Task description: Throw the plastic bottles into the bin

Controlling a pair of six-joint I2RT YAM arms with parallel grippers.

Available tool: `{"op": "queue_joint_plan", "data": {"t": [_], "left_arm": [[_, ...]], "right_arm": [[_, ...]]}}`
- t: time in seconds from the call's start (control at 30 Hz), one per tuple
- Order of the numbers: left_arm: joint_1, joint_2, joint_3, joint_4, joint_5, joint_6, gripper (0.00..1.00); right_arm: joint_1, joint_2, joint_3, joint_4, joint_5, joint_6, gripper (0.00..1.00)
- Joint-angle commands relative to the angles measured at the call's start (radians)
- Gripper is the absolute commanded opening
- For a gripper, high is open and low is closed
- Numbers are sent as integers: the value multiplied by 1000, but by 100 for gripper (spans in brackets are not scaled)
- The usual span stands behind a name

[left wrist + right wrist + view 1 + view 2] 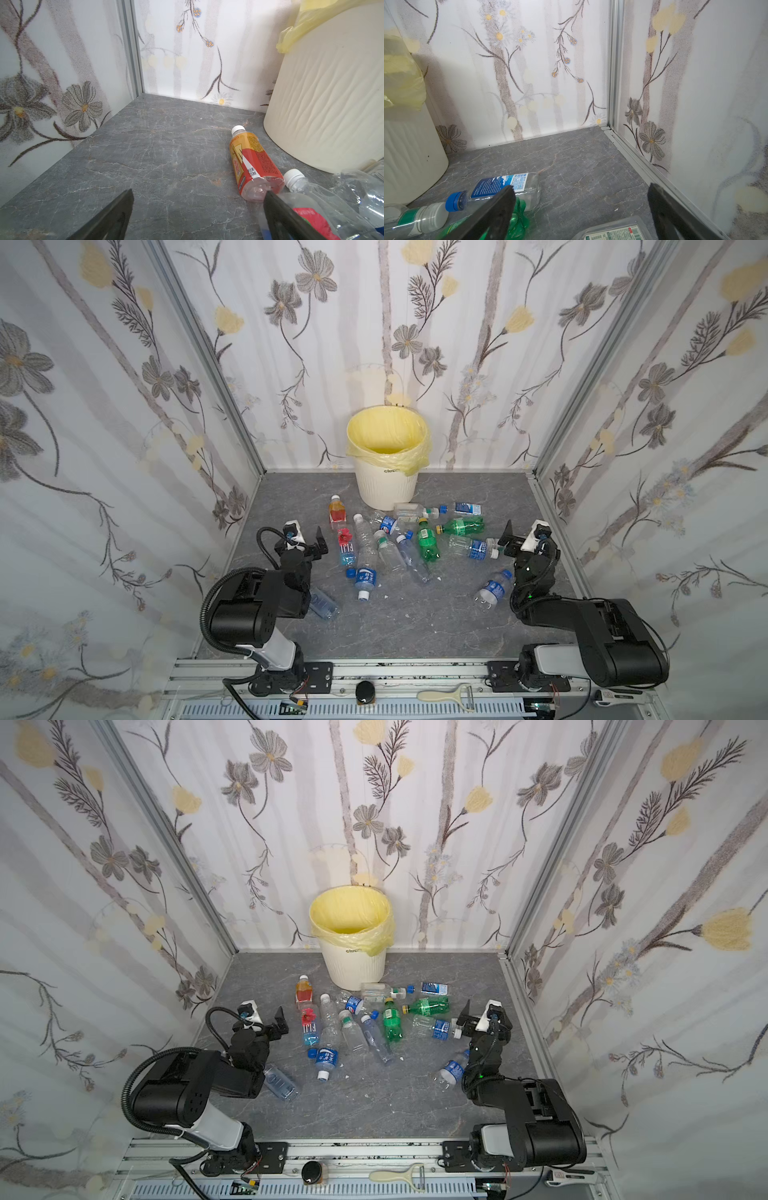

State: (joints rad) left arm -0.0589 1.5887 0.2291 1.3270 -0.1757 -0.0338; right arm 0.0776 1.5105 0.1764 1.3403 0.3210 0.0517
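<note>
Several plastic bottles lie scattered on the grey floor in front of the bin, which stands by the back wall with its yellow bag over the rim. Among them are an orange-red one, two green ones and a red-labelled one. My left gripper hovers open left of the pile, the orange-red bottle just beyond one fingertip. At the pile's right edge my right gripper is open too, over bare floor beside a blue-labelled bottle. Neither holds anything.
Flowered walls close in the left, back and right sides. One bottle lies partly under the left arm, another beside the right arm. A peeler, a black knob and a wrench rest on the front rail.
</note>
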Motion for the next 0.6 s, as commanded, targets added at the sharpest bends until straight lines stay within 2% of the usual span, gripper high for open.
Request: {"op": "queue_joint_plan", "data": {"t": [0.0, 0.13, 0.57], "left_arm": [[2, 0, 4, 31, -7, -10, 100], [5, -2, 0, 33, -71, -41, 100], [5, -1, -1, 32, -73, -41, 100]], "right_arm": [[1, -5, 8, -2, -3, 0, 100], [0, -4, 7, -2, -3, -1, 100], [-1, -4, 8, -1, -3, 0, 100]]}}
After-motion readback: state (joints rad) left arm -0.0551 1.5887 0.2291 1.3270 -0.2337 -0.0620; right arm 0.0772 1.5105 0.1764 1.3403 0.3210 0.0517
